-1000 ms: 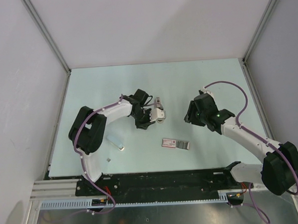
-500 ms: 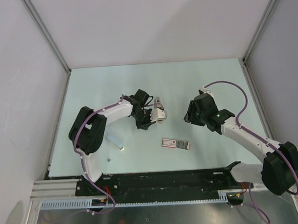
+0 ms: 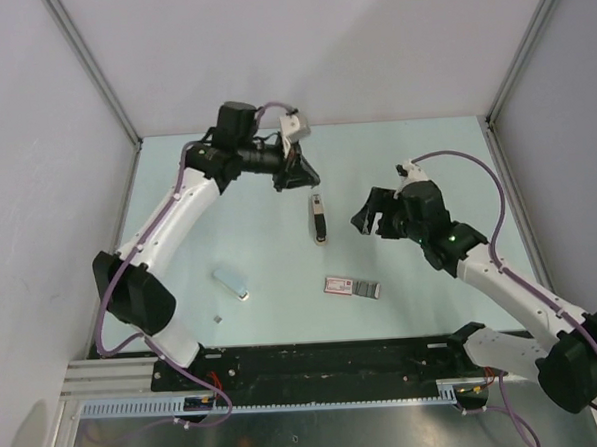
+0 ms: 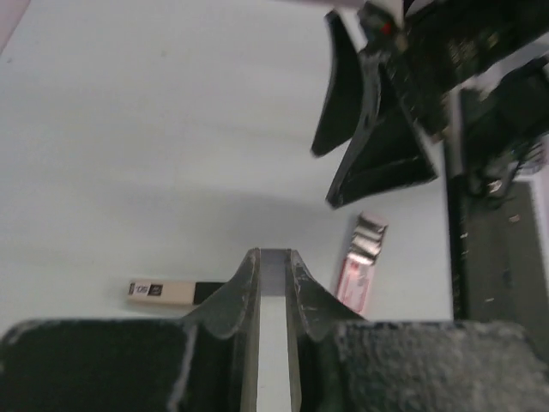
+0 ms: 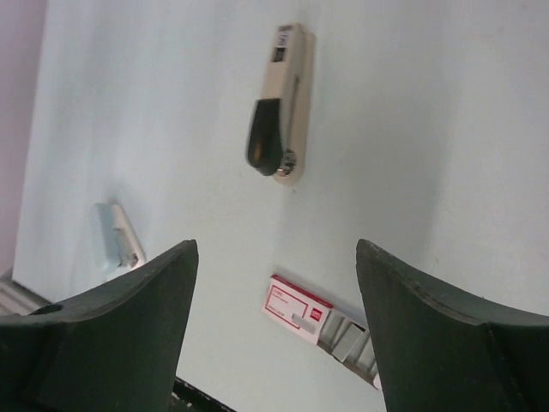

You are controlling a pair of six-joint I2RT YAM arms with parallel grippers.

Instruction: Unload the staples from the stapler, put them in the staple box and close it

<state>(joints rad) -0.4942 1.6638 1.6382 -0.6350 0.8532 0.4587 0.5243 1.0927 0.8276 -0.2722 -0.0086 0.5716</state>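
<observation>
The slim black and cream stapler (image 3: pixel 319 219) lies flat on the table between the two grippers; it also shows in the right wrist view (image 5: pixel 279 107) and the left wrist view (image 4: pixel 176 292). My left gripper (image 3: pixel 298 169) is raised behind the stapler, apart from it. In its wrist view the left gripper (image 4: pixel 271 254) has its fingers nearly together with a thin grey strip (image 4: pixel 273 275) between the tips. My right gripper (image 3: pixel 374 216) is to the right of the stapler, wide open and empty (image 5: pixel 275 249).
A pinkish staple box (image 3: pixel 353 287) lies in front of the stapler, slid partly open with silvery staples showing (image 5: pixel 298 310). A pale blue-white block (image 3: pixel 233 283) lies at the front left, with a tiny grey piece (image 3: pixel 216 317) near it. Walls enclose the table.
My left arm has moved away from the stapler and swung up and back. The stapler still lies on the table. My right gripper has shifted slightly left and is spread wider.
</observation>
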